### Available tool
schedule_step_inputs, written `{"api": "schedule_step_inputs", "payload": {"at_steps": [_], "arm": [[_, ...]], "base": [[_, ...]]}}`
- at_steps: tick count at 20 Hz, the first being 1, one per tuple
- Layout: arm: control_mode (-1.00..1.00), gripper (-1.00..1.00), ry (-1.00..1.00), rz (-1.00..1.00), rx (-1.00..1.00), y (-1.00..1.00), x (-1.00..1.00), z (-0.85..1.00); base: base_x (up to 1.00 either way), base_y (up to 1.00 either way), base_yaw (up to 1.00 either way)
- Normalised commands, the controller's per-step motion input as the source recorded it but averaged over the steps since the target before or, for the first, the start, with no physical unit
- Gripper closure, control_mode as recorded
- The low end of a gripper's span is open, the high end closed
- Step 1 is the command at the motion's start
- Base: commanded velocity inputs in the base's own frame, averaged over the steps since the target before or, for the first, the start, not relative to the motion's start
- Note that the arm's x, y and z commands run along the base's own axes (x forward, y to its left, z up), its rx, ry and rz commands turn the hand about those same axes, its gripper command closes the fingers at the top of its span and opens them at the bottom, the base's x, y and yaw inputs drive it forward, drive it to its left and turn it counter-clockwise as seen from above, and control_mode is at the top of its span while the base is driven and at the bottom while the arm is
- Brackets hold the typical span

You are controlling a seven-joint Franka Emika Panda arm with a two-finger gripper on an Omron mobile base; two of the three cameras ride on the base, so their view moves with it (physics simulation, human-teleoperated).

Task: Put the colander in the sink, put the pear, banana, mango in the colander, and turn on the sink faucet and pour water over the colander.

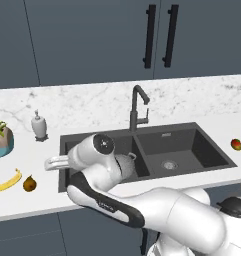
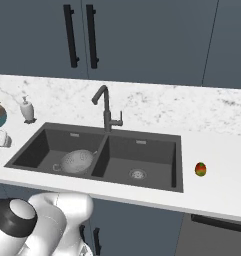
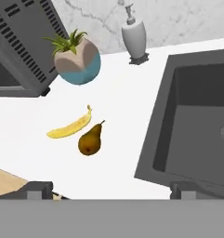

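White marble counter (image 1: 117, 102) holds a dark sink (image 2: 174, 165) beneath slate-blue cabinets (image 2: 142, 35).

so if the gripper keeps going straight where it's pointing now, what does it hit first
Probably the white marble counter just right of the pear, with the banana beside it. Depth is unclear, so the pear itself may come first.

Dark blue-grey cabinets (image 1: 92, 40) with black bar handles (image 1: 150, 36) rise above a white marble counter (image 2: 217, 150).
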Motion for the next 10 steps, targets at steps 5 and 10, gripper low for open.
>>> {"api": "schedule_step_inputs", "payload": {"at_steps": [5, 10], "arm": [[-1.00, -1.00, 0.17, 0.00, 0.10, 0.50, 0.12, 0.02], [-1.00, -1.00, 0.42, -0.04, -0.01, 0.41, 0.11, 0.12]], "base": [[0.00, 0.00, 0.00], [0.00, 0.00, 0.00]]}}
